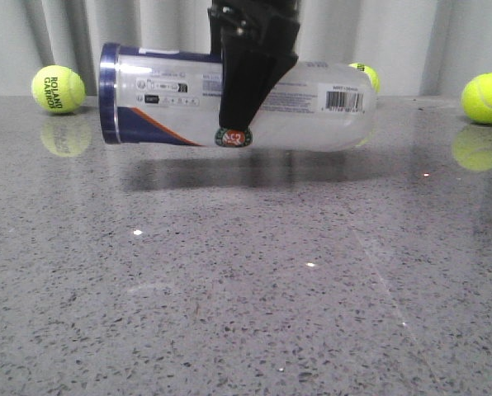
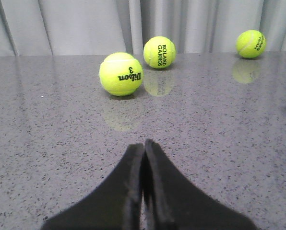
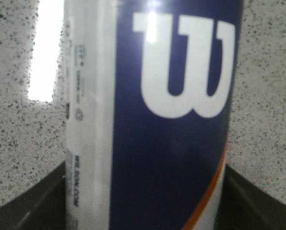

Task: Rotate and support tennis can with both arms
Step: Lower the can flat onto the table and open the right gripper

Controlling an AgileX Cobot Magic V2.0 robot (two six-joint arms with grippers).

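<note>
The can (image 1: 312, 107) is held level above the table (image 1: 246, 297), clamped mid-length by the right gripper (image 1: 246, 99); the left gripper (image 2: 144, 158) is closed, empty.

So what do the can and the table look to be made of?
The tennis can looks like clear, glossy plastic: you see through its right end, and the printed navy and white label catches glare. The table looks like polished speckled stone or a stone-look composite; it mirrors the tennis balls faintly.
</note>
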